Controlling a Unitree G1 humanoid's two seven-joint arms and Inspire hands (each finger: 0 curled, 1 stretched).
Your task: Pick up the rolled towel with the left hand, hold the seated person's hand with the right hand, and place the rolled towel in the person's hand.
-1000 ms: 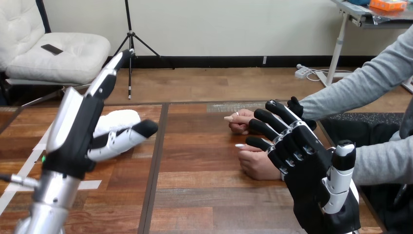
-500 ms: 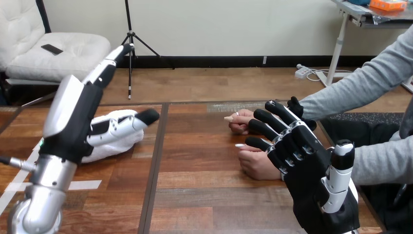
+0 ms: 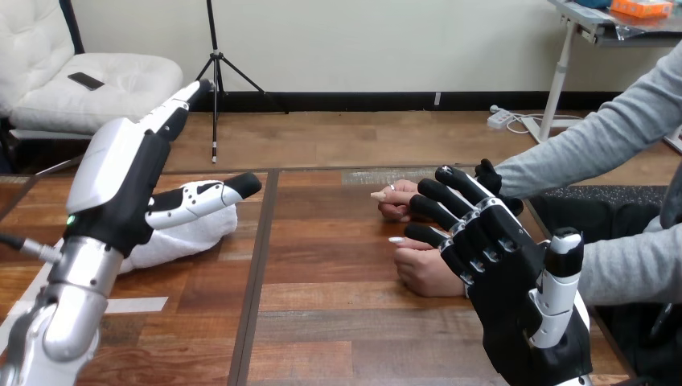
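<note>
Left hand [image 3: 121, 193] lower now, over rolled towel [image 3: 190, 238]; right hand [image 3: 503, 293] by person's hands [image 3: 422, 271].

Desk [image 3: 338, 322] layout
Rolled towel [image 3: 189, 237] lies at left, beneath my left hand [image 3: 121, 189]; the person's hands [image 3: 422, 269] rest at right, just behind my right hand [image 3: 503, 277].

Rolled towel [image 3: 189, 237] soft white cloth; table [image 3: 338, 322] glossy plank wood; left hand [image 3: 121, 185] smooth plastic shell.

No lettering, number or sign can be read on the white rolled towel [image 3: 201, 238] or the brown wooden tabletop [image 3: 338, 322].
</note>
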